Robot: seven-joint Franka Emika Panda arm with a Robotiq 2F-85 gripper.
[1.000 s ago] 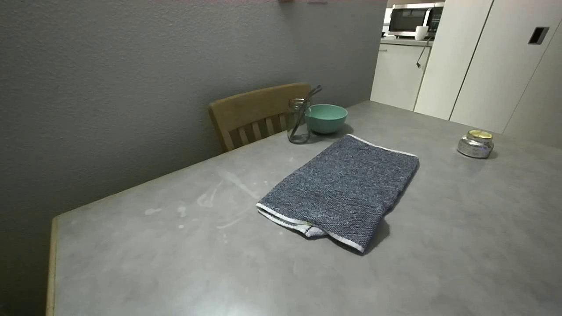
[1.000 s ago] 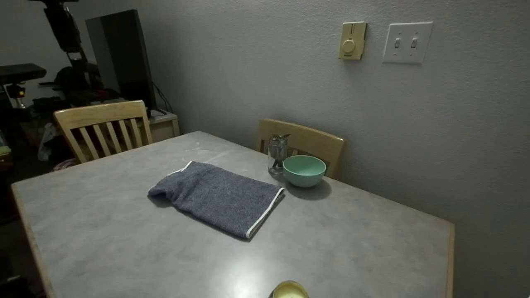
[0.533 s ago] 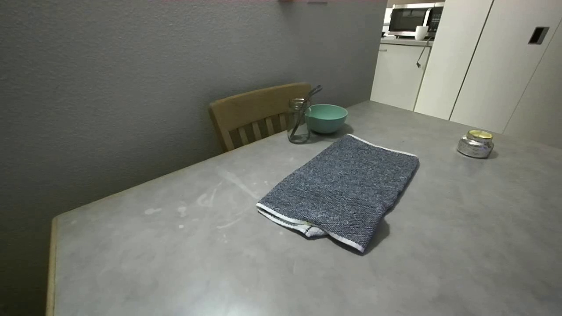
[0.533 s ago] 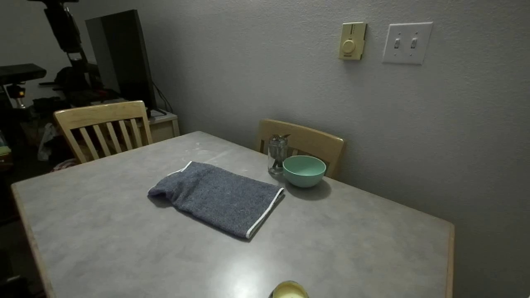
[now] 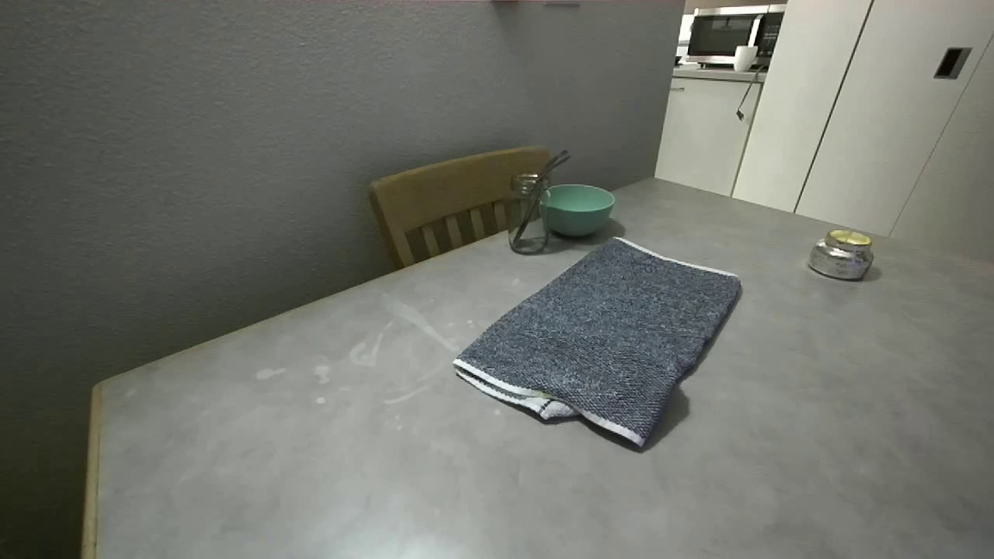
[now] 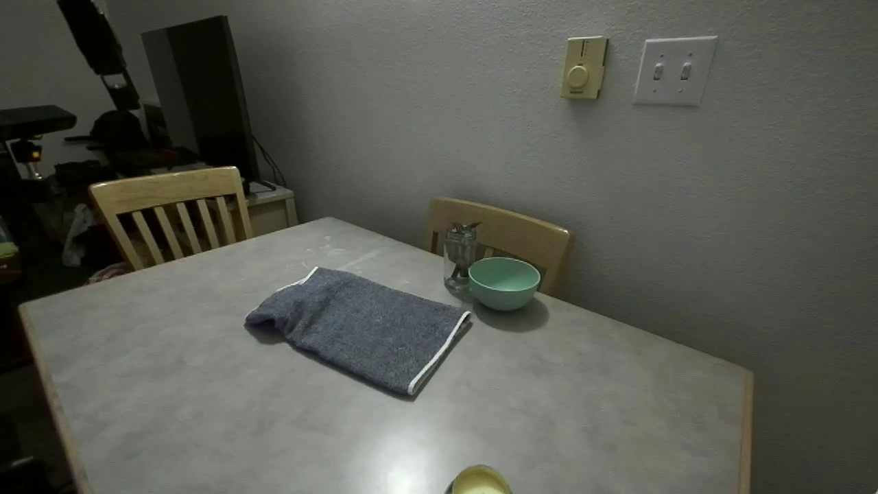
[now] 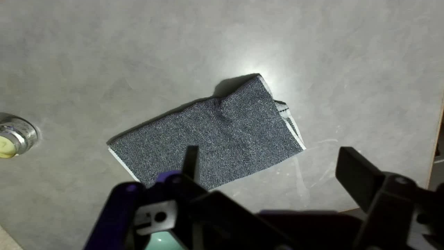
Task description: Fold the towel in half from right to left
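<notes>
A plain gray wall rises behind a pale gray tabletop, with two wooden chairs standing at its edges in an exterior view. A dark blue-gray towel lies folded near the middle of the tabletop, its white hem bright at both ends, a lighter striped layer peeking out beneath one end and a corner there raised over its own shadow. In the wrist view, the jaws stand spread wide apart, well clear of the towel below. A green bowl sits upright near a corner of the towel, just beside a clear glass jar; whether the two touch cannot be told. Well apart from the towel and the bowl stands a squat silver jar with a yellow top. Slender utensils lean inside the glass jar, their ends poking out above its rim.
</notes>
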